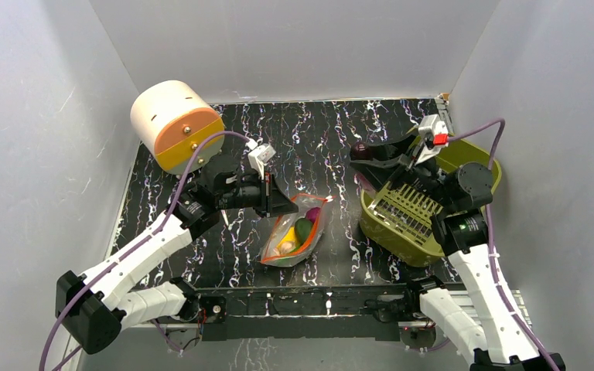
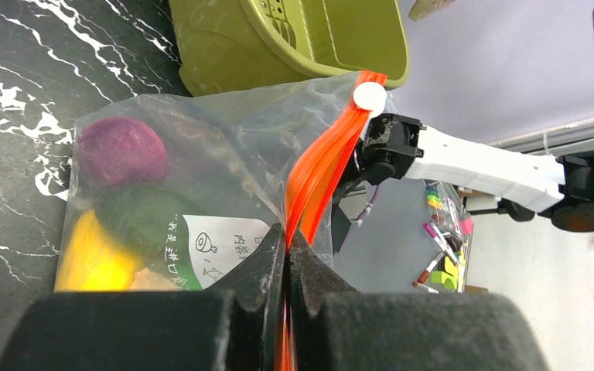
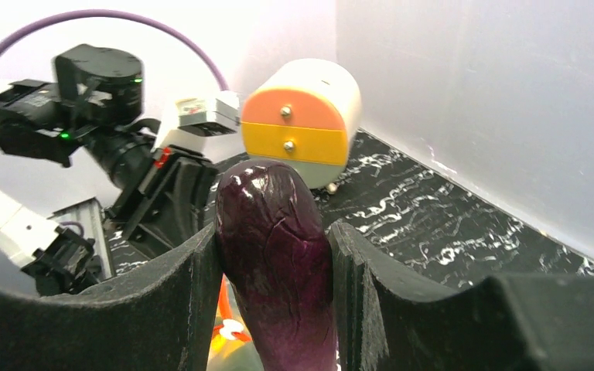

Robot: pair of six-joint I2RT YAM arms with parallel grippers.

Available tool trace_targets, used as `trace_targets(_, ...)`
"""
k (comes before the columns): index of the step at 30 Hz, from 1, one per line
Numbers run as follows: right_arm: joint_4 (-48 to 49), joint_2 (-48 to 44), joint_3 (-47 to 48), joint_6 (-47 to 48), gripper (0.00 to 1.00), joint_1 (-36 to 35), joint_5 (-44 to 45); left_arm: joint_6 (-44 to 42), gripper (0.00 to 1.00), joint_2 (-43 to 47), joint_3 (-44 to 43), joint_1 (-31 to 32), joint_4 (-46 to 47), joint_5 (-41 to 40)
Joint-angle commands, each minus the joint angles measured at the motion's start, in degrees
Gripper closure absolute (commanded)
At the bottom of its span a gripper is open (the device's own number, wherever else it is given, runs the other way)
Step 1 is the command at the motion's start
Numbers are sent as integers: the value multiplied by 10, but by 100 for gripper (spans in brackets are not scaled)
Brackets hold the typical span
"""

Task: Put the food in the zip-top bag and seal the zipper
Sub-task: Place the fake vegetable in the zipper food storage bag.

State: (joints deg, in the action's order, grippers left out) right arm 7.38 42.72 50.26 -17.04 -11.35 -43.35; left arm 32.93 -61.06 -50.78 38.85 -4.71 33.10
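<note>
Over black marbled surface (image 1: 325, 131), I see my left tool (image 2: 288, 241) pinching the zipper (image 2: 323, 164), right tool (image 3: 274, 233) clamping the eggplant (image 3: 269, 205).

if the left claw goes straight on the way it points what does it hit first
Probably the white round tab on the orange-red zipper strip that the left claw is shut on; the olive-green slotted plastic basket lies just beyond, though depth is unclear.

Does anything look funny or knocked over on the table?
No. The olive-green basket on the right stands upright, open top up, slotted floor showing inside. Nothing seems spilled: the toy foods sit inside the zip-top bag, and the eggplant is in the right gripper.
</note>
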Motion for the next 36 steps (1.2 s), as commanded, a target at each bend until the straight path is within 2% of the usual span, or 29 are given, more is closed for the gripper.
trace_targets(1, 114, -11, -22, -19, 70, -22, -40, -5, 100, -7, -16, 3, 16, 54)
trace_targets(7, 190, 7, -33, -21, 70, -78, -50, -6, 100, -11, -9, 3, 17, 66)
trace_targets(17, 217, 39, -37, 59, 72, -233, 28, -11, 100, -6, -4, 3, 9, 68)
trace_targets(25, 236, 99, -27, 136, 69, -340, 34, -13, 100, 3, 6, 3, 8, 67)
trace_targets(30, 231, 99, -58, 223, 65, -355, 23, -12, 100, 13, 16, 3, 19, 74)
trace_targets(36, 119, 81, -76, 389, 61, -355, 4, -22, 100, 13, 12, 3, 10, 101)
